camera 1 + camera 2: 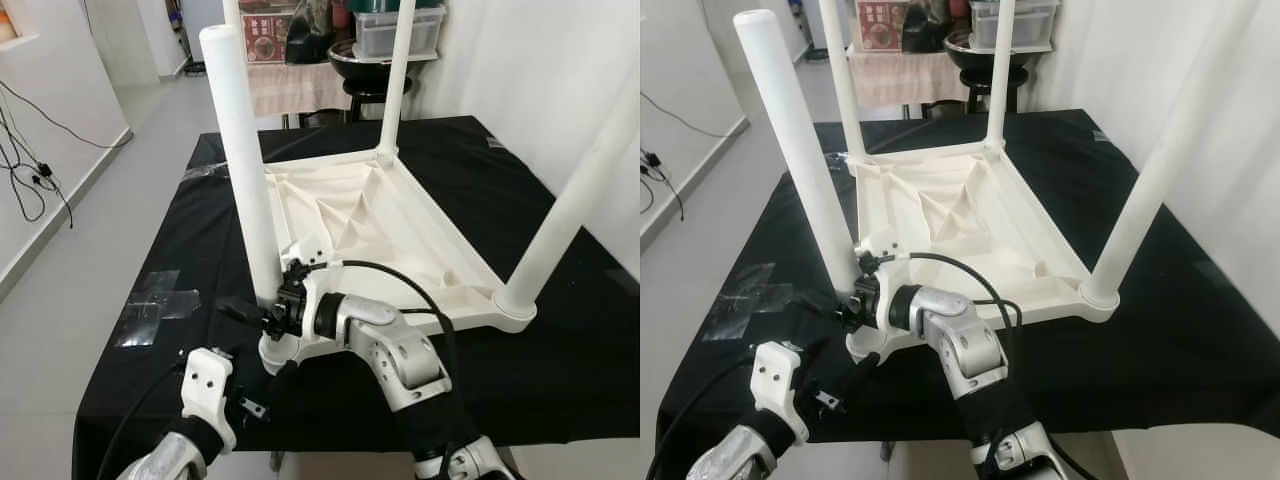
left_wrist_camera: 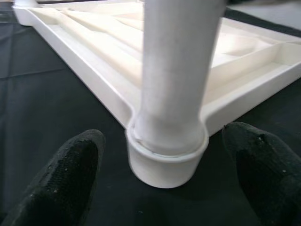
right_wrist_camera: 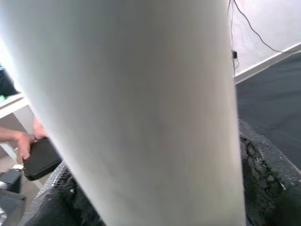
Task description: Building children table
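All four legs stand in the upturned children's table (image 1: 370, 215) on the black-clothed table (image 1: 560, 350). Right gripper (image 1: 262, 305) fingers pinch the near leg (image 1: 245, 160); left gripper (image 2: 164, 174) fingers spread, flanking its socket (image 2: 164, 162). Seating, then flipping upright, probably remains.

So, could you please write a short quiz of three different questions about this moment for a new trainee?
1. True or false: the white plastic children's table top lies upside down on the black cloth.
2. Which gripper closes around the near white cylindrical leg?
A. left gripper
B. right gripper
C. neither
3. Fill in: the left gripper is open, with its black fingers on either side of the leg's round ______.

Key:
1. True.
2. B: the right gripper grips low on that leg.
3. Socket, at the corner of the table.
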You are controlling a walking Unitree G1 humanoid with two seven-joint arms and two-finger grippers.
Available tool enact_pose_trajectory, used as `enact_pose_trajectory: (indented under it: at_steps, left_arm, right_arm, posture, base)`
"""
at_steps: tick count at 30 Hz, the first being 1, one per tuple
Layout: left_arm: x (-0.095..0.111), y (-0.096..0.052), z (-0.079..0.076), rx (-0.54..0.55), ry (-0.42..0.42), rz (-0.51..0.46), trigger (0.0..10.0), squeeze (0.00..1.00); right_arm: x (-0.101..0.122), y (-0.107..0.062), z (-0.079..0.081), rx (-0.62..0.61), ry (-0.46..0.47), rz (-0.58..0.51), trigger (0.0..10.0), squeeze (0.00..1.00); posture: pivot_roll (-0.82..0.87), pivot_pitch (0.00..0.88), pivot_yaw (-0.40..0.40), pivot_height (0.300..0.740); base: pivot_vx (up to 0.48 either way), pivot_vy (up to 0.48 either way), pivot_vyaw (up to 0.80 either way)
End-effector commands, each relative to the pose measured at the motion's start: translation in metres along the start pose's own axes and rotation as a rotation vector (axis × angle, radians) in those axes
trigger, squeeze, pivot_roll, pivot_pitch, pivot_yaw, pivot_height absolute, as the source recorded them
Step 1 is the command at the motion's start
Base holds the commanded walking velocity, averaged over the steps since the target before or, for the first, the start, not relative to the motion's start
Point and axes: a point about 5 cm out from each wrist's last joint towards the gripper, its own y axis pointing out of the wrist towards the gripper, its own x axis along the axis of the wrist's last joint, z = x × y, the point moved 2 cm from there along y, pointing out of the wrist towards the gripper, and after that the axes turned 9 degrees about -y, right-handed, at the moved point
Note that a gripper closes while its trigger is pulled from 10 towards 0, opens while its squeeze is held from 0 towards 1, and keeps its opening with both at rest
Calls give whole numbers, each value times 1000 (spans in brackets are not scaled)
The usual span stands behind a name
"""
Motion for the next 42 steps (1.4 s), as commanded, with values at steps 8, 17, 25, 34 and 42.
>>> enact_pose_trajectory:
  at_steps: [8,17,25,34,42]
  left_arm:
    - [6,7,11,59,91,16,10000,0]
    - [20,26,-22,-133,76,-18,10000,0]
    - [31,36,-21,-116,108,-73,10000,1000]
    - [52,53,16,160,220,-149,10000,0]
    - [57,9,86,581,279,-141,10000,0]
  right_arm:
    - [7,-5,11,98,2,-18,10000,0]
    - [14,-39,-9,163,-70,-24,10000,0]
    - [17,-54,-17,156,-76,-39,10000,0]
    - [22,-62,-7,251,-87,-71,10000,0]
    - [22,-80,-14,262,-104,-48,10000,0]
  posture:
    - [17,0,9,740]
    - [-17,0,31,740]
    - [-19,0,32,740]
    - [-40,0,40,740]
    - [-41,0,42,740]
  base:
    - [0,0,0]
    - [0,0,0]
    - [0,0,0]
    - [0,0,0]
    - [0,0,0]
